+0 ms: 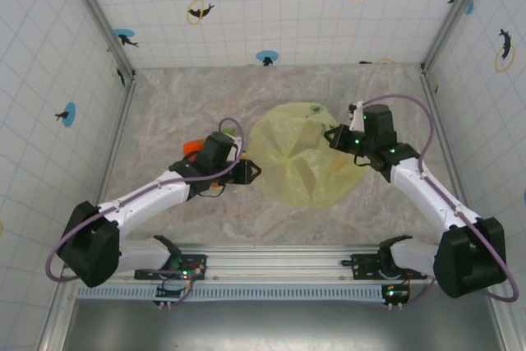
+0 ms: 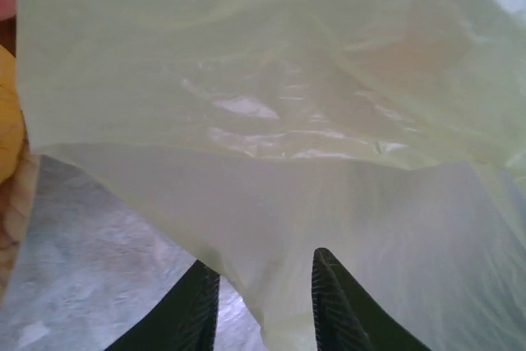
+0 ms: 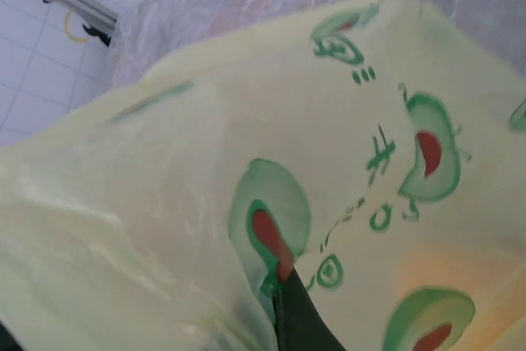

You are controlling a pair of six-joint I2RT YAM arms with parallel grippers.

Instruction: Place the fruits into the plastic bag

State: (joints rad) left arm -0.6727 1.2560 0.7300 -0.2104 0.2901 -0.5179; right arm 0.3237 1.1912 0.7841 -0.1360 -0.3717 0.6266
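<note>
Plastic bag [image 1: 300, 162], thin, yellow-green, printed with green avocado ovals, crumpled in the middle of the table [image 1: 189, 96] between both arms. Right gripper [image 1: 337, 139] at the bag's right edge, clenched, apparently pinching a fold of the film; close up from the right wrist, one dark finger buried in the plastic. Left gripper [image 1: 251, 172] at the bag's left edge, released, jaws parted; from the left wrist, a loose hem of film hanging between the two fingers [image 2: 205, 310], not squeezed. Fruits [image 1: 193, 147] left of the bag, on the far side of the left arm and mostly hidden by it: an orange one seen from above, a yellow fruit [image 2: 6, 113] and a red patch at the left border of the left wrist view. Faint orange glow through the film on the right; cannot tell whether that is a fruit inside. Judged early in the task: bag mouth visibly open, outside fruit yet to go in.
</note>
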